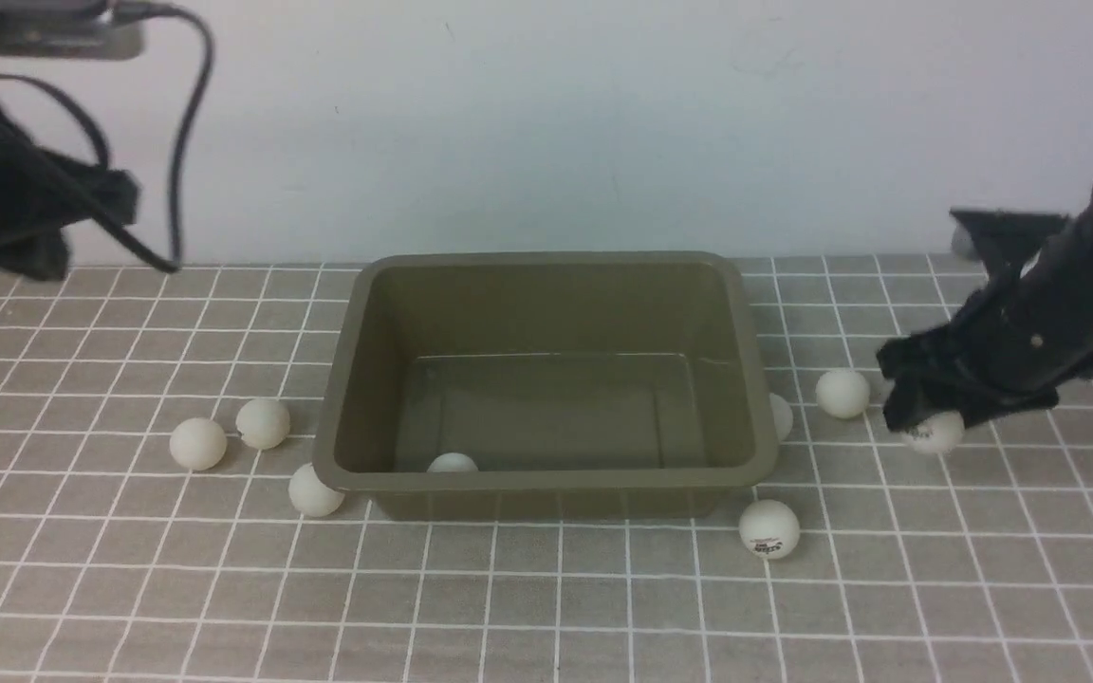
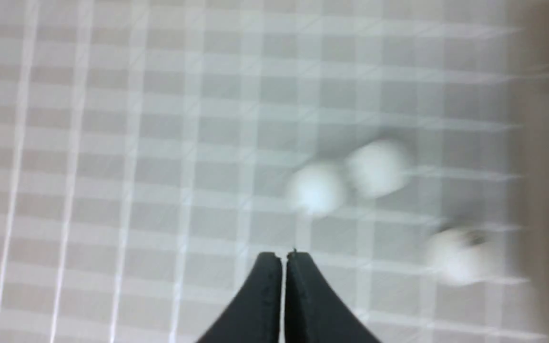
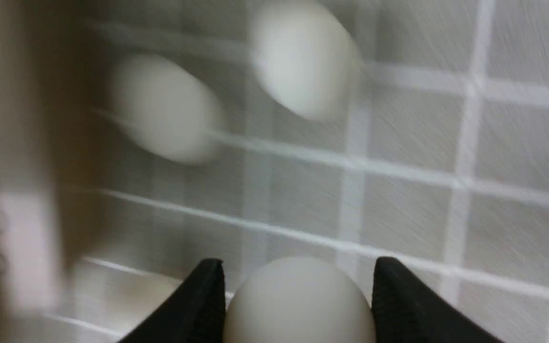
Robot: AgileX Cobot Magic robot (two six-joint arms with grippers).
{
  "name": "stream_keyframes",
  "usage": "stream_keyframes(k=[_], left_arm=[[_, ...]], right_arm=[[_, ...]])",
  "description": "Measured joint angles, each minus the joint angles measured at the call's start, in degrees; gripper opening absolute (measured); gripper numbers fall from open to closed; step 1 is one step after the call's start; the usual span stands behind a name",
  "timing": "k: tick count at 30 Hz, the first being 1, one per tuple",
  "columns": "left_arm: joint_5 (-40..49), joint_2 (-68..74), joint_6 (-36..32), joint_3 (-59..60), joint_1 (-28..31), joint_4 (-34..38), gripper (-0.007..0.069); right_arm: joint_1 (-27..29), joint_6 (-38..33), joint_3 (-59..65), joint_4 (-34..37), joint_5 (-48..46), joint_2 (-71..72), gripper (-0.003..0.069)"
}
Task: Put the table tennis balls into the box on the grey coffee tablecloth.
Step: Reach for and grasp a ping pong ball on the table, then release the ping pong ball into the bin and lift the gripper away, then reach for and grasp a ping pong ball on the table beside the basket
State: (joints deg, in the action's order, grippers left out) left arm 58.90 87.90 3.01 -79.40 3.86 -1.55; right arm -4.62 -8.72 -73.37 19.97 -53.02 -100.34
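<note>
Front view: single ball (image 1: 453,463) is counted inside the box (image 1: 546,489), six table tennis balls (image 1: 197,443) are left on the grey coffee tablecloth (image 1: 546,607) | left wrist view: left gripper (image 2: 284,257) is pressed shut on nothing, balls lying clear of its tips | right wrist view: right gripper (image 3: 299,262) is closed around the nearest ball (image 3: 298,305), flanked on both sides.

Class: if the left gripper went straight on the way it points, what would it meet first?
Most likely the grey coffee tablecloth, close beside the nearer of two table tennis balls. The left gripper, its tips shut, aims just past that ball, but blur leaves depth uncertain.
</note>
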Motion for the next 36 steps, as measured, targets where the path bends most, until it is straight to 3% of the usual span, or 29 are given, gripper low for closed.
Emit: stream_keyframes(k=[4, 8, 11, 16, 17, 18, 20, 23, 27, 29, 30, 32, 36], left_arm=[[-0.6, 2.9, -0.3, 5.1, 3.4, 2.9, -0.0003], [-4.5, 8.4, -3.3, 6.6, 3.2, 4.6, 0.0069], [-7.8, 11.8, -5.2, 6.6, 2.1, 6.6, 0.0207], [-12.6, 16.9, -6.3, 6.6, 0.9, 7.3, 0.0481], [-13.1, 17.1, -6.4, 6.6, 0.9, 7.3, 0.0501], [-15.1, 19.1, -6.5, 6.6, 0.9, 7.9, 0.058], [-16.7, 20.8, -6.8, 6.6, 0.9, 8.5, 0.0622], [-18.1, 22.1, -7.3, 6.6, 0.9, 8.7, 0.0637], [-22.7, 25.5, -8.7, 6.6, 0.8, 8.8, 0.0592], [-23.6, 26.1, -8.8, 6.6, 0.8, 8.8, 0.0554], [-24.6, 26.5, -9.0, 6.6, 0.8, 8.8, 0.0461], [-24.3, 26.6, -9.3, 6.2, 0.8, 8.7, 0.0336], [-18.2, 25.9, -9.6, 2.0, 0.8, 8.6, 0.0352]], right_arm=[[-5.9, -7.1, -3.3, 9.2, 4.3, 3.7, 0.0361], [-13.1, -10.0, -8.7, 11.6, 6.2, 0.2, 0.0361], [-15.6, -9.8, -13.5, 11.7, 4.7, -4.4, 0.0383], [-16.0, -5.7, -20.4, 6.8, -4.0, -7.3, 0.058], [-16.0, -5.4, -20.6, 6.8, -4.4, -7.3, 0.0585], [-15.8, -2.5, -22.9, 2.1, -8.6, -6.2, 0.0616], [-15.3, 0.0, -23.9, -3.2, -11.7, -4.5, 0.0608], [-14.3, 2.8, -24.1, -9.3, -15.3, -1.6, 0.0556], [-10.1, 7.2, -19.9, -17.9, -17.5, 7.4, 0.0342], [-8.9, 7.9, -17.7, -18.2, -17.7, 10.2, 0.0289], [-7.4, 8.7, -13.1, -17.9, -18.0, 14.0, 0.0194], [-6.3, 8.7, -7.7, -16.0, -18.4, 17.2, 0.0101], [-7.0, 6.9, 2.2, -10.4, -16.7, 18.8, 0.001]])
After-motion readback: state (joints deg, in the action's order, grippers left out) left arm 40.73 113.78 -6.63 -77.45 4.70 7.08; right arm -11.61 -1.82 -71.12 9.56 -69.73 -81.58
